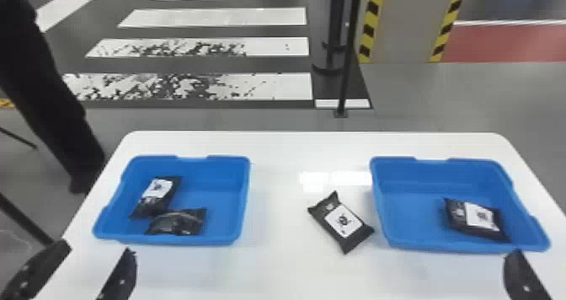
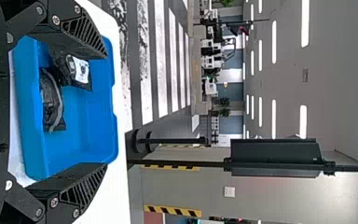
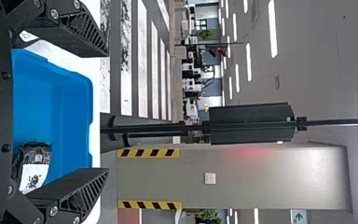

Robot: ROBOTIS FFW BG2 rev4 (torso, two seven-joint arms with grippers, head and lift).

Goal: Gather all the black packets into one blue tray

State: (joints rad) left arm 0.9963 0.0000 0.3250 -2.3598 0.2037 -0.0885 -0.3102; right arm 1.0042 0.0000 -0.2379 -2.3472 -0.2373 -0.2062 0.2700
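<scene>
Obs.: left claw (image 1: 100,249) open, right claw (image 1: 523,278) open. Two black packets (image 1: 156,196) in blue tray (image 1: 223,172) at robot's ten o'clock; one packet (image 1: 476,220) in two-o'clock tray (image 1: 425,172); loose packet (image 1: 342,223) on counter (image 1: 282,265), between trays.

The head camera looks forward and down past the left claw (image 1: 99,249) and right claw (image 1: 522,276); wrist cameras, close behind the claws, face outward toward the crosswalk (image 1: 269,17). Each shares with the head view one blue tray (image 1: 223,198) beyond its claw.

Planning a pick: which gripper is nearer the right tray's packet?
Right. The right gripper is close to the packet; the left gripper is far left, by the other tray.
</scene>
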